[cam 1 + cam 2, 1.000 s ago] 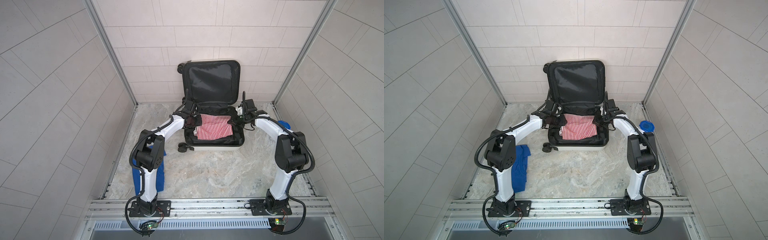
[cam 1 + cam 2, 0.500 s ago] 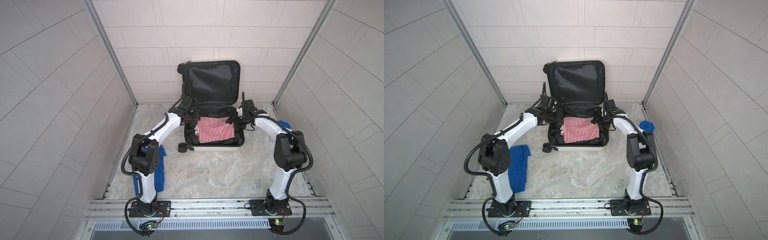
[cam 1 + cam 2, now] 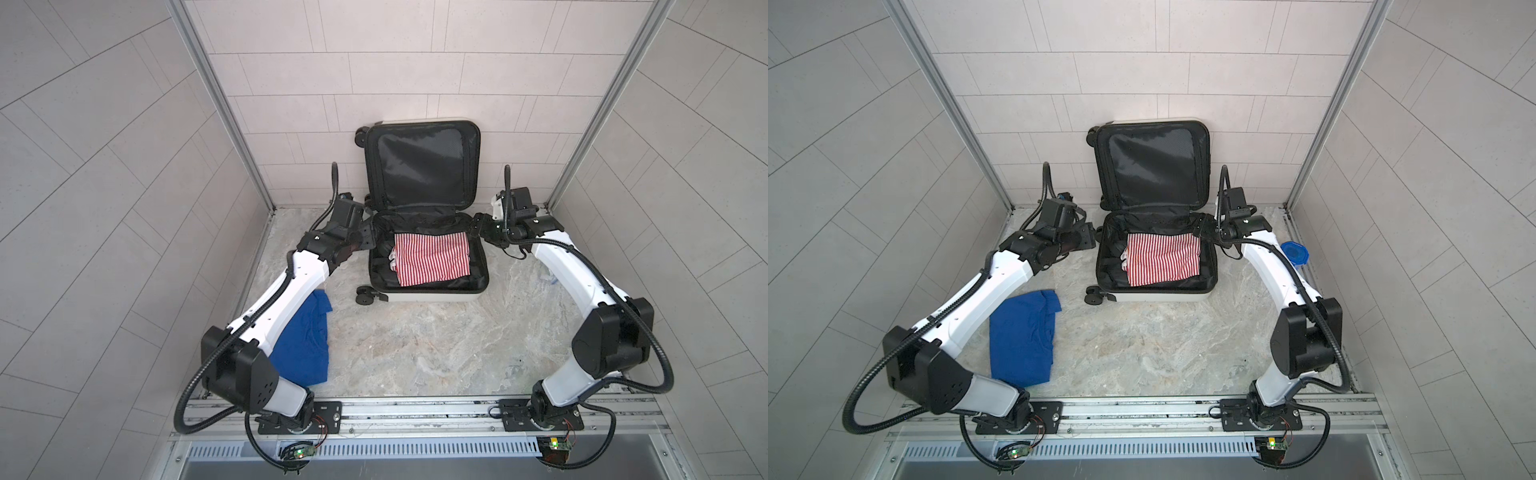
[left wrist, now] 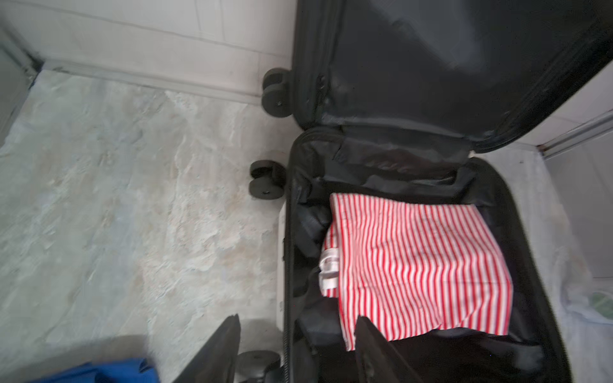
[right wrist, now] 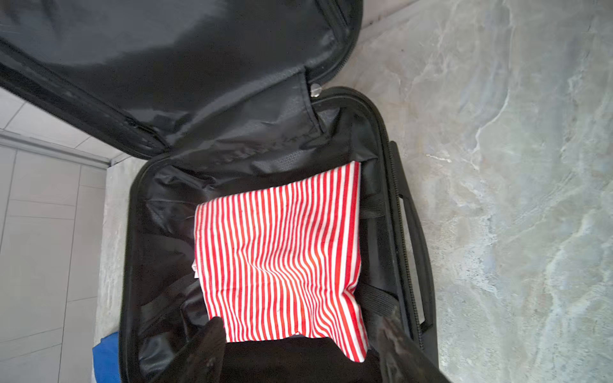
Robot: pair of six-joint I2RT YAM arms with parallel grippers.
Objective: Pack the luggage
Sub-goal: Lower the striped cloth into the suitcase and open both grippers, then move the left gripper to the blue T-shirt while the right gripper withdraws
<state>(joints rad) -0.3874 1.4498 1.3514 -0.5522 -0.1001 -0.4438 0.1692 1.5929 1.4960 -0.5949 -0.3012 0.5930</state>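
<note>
Inside luggage (image 3: 432, 297): folded striped cloth (image 3: 432, 259), black lining (image 3: 422, 166).

**Luggage, opened.** The luggage (image 3: 422, 166), a small white hard-shell suitcase lined with black fabric, is shown unzipped and opened at a right angle. The base half is laid flat on the floor directly between the left gripper (image 3: 366, 235) and the right gripper (image 3: 478, 223), each of which is seen just beside a side rim near the hinge. The lid is stood upright beyond both grippers, against the back wall. The black wheels (image 3: 365, 296) are found on the left gripper's side, the black handle (image 5: 411, 258) on the right gripper's side. A folded red-and-white striped cloth (image 3: 432, 259) is contained in the base, between the two grippers.
</note>
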